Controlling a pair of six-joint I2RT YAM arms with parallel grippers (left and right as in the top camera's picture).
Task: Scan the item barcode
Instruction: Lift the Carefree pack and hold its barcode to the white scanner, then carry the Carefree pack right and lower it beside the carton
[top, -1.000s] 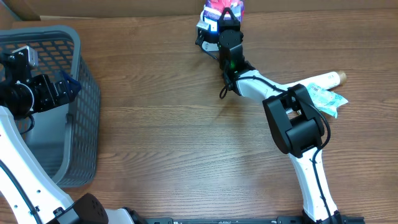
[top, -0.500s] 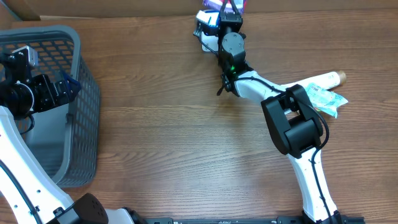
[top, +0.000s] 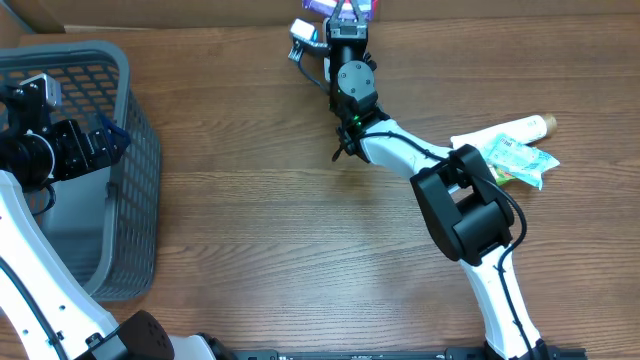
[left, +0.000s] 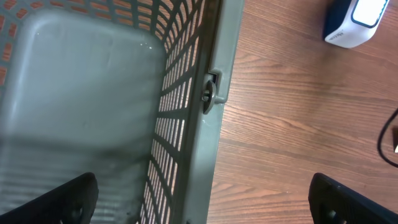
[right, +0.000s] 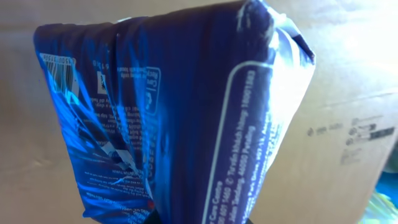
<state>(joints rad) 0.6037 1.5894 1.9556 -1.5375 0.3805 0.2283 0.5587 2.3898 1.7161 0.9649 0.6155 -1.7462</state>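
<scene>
I hold the pack (right: 168, 118) clamped in the right gripper (top: 345, 14) at the far table (top: 260, 220) edge. The scanner (top: 303, 31) lies just left of it. The barcode (right: 55, 71) sits at the pack's corner. The left gripper (top: 108, 140) hangs spread apart over the basket (top: 140, 200).

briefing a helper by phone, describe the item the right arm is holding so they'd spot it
Look to the far edge of the wooden table, near its middle, where the right arm's fingers are shut on a packet. It is dark blue with white print and a barcode at one corner, unlike the pale tube and green packet lying at the right.
</scene>
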